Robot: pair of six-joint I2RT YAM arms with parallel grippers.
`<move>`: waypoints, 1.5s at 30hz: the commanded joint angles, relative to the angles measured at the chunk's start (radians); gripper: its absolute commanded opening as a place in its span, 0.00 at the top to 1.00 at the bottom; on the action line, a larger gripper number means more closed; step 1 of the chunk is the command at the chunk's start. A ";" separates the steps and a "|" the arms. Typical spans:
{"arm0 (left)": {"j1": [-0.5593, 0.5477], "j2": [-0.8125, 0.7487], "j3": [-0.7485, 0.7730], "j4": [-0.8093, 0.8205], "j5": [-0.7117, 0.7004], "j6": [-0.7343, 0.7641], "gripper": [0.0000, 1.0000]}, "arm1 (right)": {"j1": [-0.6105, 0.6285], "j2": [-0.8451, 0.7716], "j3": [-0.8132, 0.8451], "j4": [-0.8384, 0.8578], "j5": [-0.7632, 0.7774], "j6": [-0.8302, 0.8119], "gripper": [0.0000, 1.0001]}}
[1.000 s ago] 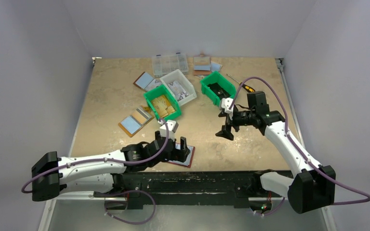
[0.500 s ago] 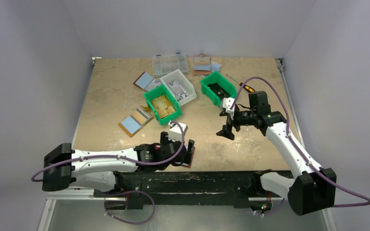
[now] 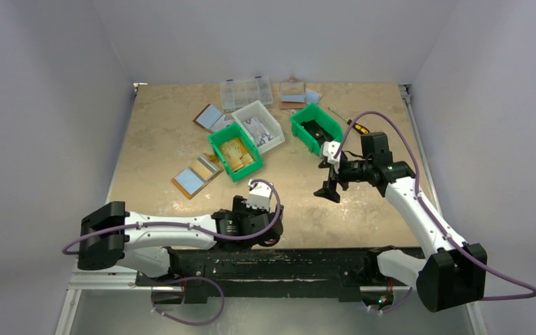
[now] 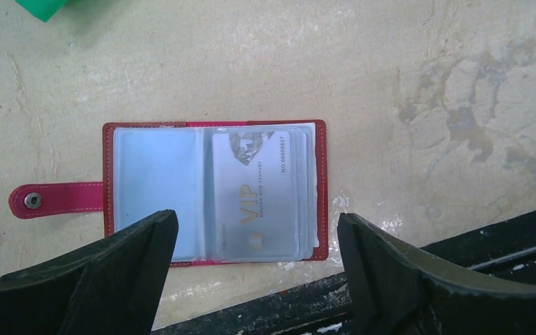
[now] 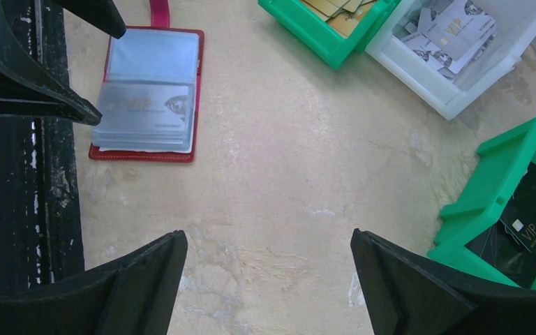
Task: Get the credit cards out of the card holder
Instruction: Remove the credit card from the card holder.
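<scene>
The card holder (image 4: 155,188) lies open flat near the table's front edge, with a red rim and its red tab pointing left. A grey VIP credit card (image 4: 251,192) sits in its right sleeve, with more card edges stacked behind it. My left gripper (image 4: 257,218) hovers open just above the holder's near edge, fingers astride it and touching nothing. In the top view the left gripper (image 3: 269,227) hides the holder. My right gripper (image 3: 326,190) hangs open and empty over bare table, and its wrist view shows the card holder (image 5: 152,56) and the card (image 5: 146,105) at upper left.
A green bin of tan cards (image 3: 235,151), a white bin of grey cards (image 3: 259,125) and a green bin of black cards (image 3: 315,128) stand mid-table. A clear organiser (image 3: 246,91), other bifolds (image 3: 195,174) and a screwdriver (image 3: 352,125) lie farther back. The black front rail (image 4: 419,279) runs just below the holder.
My left arm has slid right along the front edge, bringing its open gripper farther over the card holder. The right arm has barely moved.
</scene>
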 commanded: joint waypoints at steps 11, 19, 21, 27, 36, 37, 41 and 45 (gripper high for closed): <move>-0.053 0.281 0.219 -0.191 -0.051 -0.158 0.08 | -0.006 0.026 0.010 -0.005 -0.018 -0.019 0.01; -0.051 0.365 0.277 -0.186 -0.088 -0.096 0.15 | -0.006 0.027 0.009 -0.005 -0.017 -0.019 0.01; -0.047 0.367 0.270 -0.172 -0.081 -0.090 0.21 | -0.006 0.027 0.009 -0.005 -0.019 -0.019 0.01; -0.012 0.327 0.212 -0.116 -0.034 -0.058 0.34 | -0.006 0.030 0.009 -0.004 -0.020 -0.019 0.01; 0.031 0.258 0.133 -0.031 0.019 -0.017 0.40 | -0.006 0.036 0.008 -0.005 -0.020 -0.019 0.01; 0.034 0.254 0.130 -0.026 0.021 -0.012 0.40 | -0.007 0.037 0.008 -0.005 -0.020 -0.019 0.01; 0.044 0.242 0.111 0.011 0.045 0.006 0.41 | -0.006 0.041 0.008 -0.004 -0.020 -0.019 0.01; 0.061 0.235 0.086 0.035 0.068 0.016 0.41 | -0.006 0.042 0.008 -0.005 -0.018 -0.019 0.01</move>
